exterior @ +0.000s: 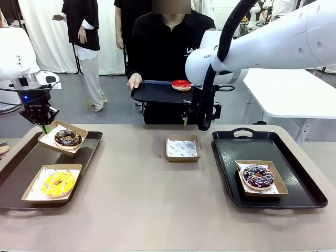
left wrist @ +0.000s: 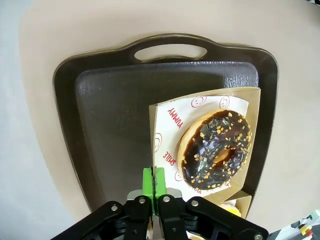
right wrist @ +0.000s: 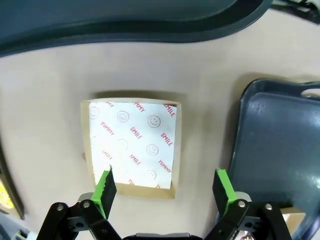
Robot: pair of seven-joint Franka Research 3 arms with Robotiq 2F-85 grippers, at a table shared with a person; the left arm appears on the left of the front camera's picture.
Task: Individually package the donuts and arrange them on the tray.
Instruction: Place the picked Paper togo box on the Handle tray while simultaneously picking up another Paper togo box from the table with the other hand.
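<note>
Nearest on the surface, the yellow donut sits in a paper-lined box at the front of the left tray. Across the surface, the purple donut lies boxed on the right tray. Behind the yellow one, the chocolate donut is held up in its own tilted box over the far corner of the left tray. The left pincer hangs just above that corner. In its wrist view the green pads are pressed together on the thin wall of the box, gripping it.

In the middle, the empty box stands directly on the surface between the two trays, its printed paper bare. The right pincer hovers over it with its fingers spread wide and holding nothing, the box lying between and beyond them in its wrist view.

Farthest off, the person's hand holds out a dark serving tray over the far edge, carrying the red donut, unboxed.

Three donuts look packaged, so the step in hand appears to be the fourth. The next move probably calls for the right pincer to rise and reach to the offered tray. It would close gently across the red ring without marring the glaze, then bring it down squarely into the empty box. That box would then need moving onto a tray.
</note>
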